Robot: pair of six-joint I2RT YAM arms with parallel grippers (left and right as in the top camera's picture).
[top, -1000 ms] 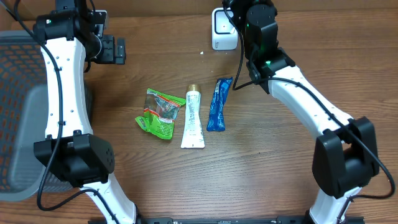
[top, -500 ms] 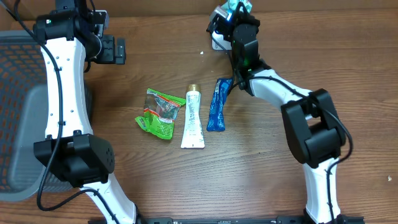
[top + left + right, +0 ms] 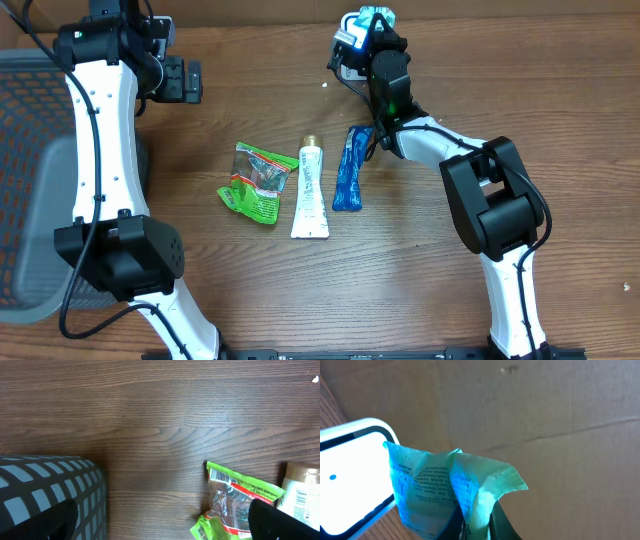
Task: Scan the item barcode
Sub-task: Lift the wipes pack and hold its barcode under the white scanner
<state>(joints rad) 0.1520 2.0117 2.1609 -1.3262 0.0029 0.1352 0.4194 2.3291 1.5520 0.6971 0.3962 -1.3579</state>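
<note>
Grip: right pincer (image 3: 475,527) clamped on teal packet (image 3: 435,487), which rises from the jaws with its printed side just beside the white scanner (image 3: 350,470), overlapping its edge. Left pincer (image 3: 193,80) apart, well off across the worktop (image 3: 420,280). Right arm likely need only turn the print toward the scanner.

The table (image 3: 150,425) is dark wood with a visible grain and a dull, smooth finish; the cardboard (image 3: 555,410) behind is matt brown. The green packet (image 3: 239,497) and blue packet (image 3: 350,170) are glossy printed plastic film, the teal packet (image 3: 435,485) thinner, crinkled and half-translucent. The scanner (image 3: 350,455) and tube (image 3: 311,195) look like smooth white plastic, the tube's cap (image 3: 311,142) metallic gold, and the basket (image 3: 50,485) is matt grey mesh.
</note>
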